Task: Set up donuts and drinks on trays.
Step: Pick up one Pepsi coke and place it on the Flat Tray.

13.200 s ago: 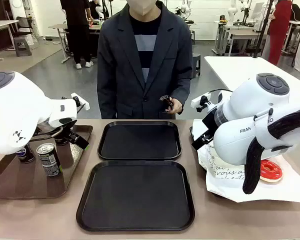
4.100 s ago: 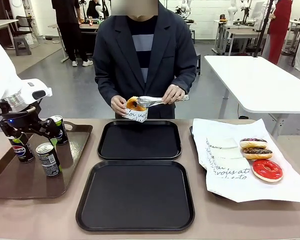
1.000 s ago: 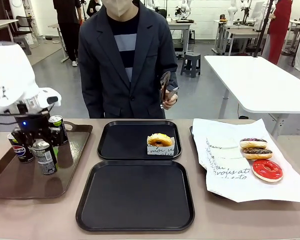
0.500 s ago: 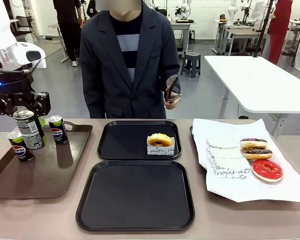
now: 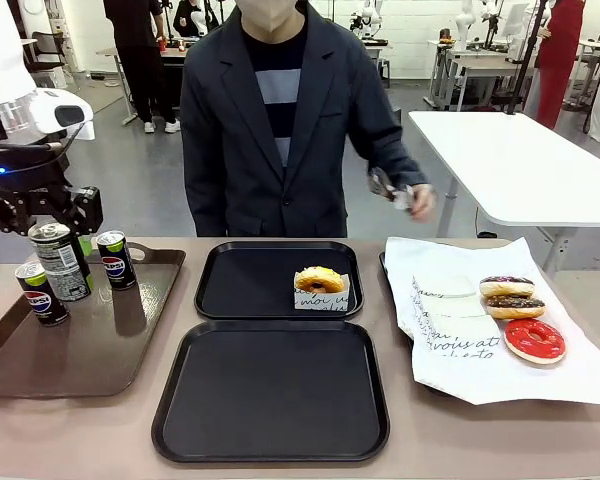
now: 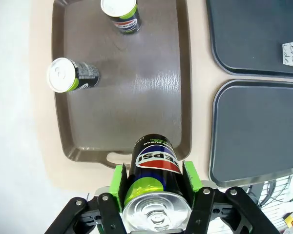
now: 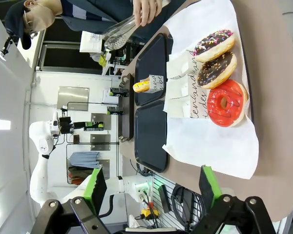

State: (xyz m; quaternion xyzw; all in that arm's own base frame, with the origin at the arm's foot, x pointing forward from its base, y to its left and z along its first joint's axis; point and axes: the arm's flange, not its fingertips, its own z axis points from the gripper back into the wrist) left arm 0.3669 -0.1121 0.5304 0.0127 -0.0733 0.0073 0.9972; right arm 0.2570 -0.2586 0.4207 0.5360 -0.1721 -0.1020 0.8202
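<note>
Left gripper (image 6: 154,181) has its green pads clamped on either side of a Pepsi can (image 5: 59,262), held upright and clear of the brown tray (image 5: 80,350), off at the table's 9 o'clock. Two more cans (image 5: 113,259) stand on that tray beneath it. The job now looks like a carry toward 3 o'clock onto the far black tray (image 5: 245,285): keep the can vertical and set it at the tray's bare 9 o'clock side. That stays well away from the sleeved donut (image 5: 321,287) sitting toward its 3 o'clock. The near black tray (image 5: 270,390) holds nothing. The wrist points straight down, with the can's silver top up against the palm. Right gripper (image 7: 151,187) is drawn back off the table, tilted well off straight down, fingers apart and holding nothing. The person's hand (image 5: 412,198) swings tongs toward the paper sheet (image 5: 450,345).
</note>
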